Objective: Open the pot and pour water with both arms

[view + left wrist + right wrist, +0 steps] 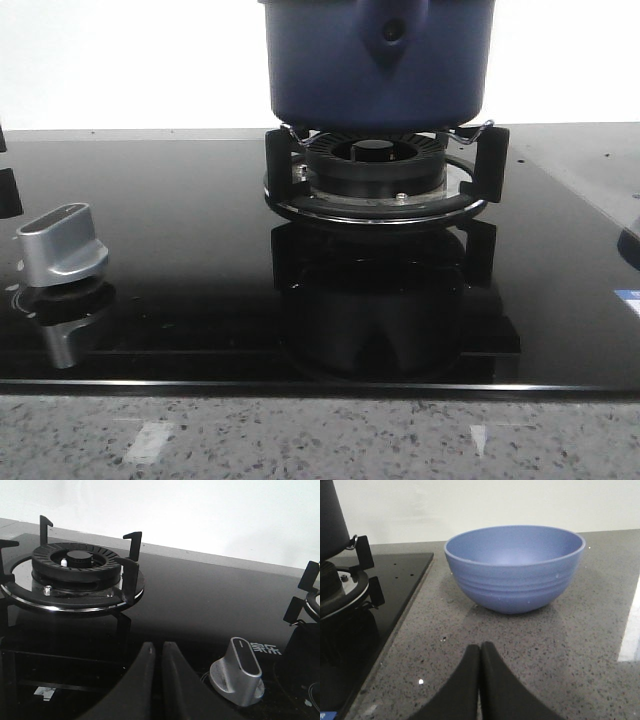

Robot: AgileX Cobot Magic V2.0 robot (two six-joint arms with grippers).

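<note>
The dark-blue pot (375, 60) stands on the black ringed burner (378, 170) at the back centre of the glass hob; its top is cut off by the frame, so no lid shows. Its dark side also shows at the edge of the right wrist view as the pot (330, 515). My left gripper (159, 647) is shut with nothing in it, low over the hob between an empty burner (75, 567) and a silver knob (240, 672). My right gripper (480, 647) is shut and empty over the speckled counter, facing a blue bowl (514, 567). Neither gripper shows in the front view.
The silver knob (62, 245) sits on the hob's front left. The black glass hob (180, 300) ends at a speckled stone counter (320, 440) in front and on the right, where the empty blue bowl stands. A white wall runs behind.
</note>
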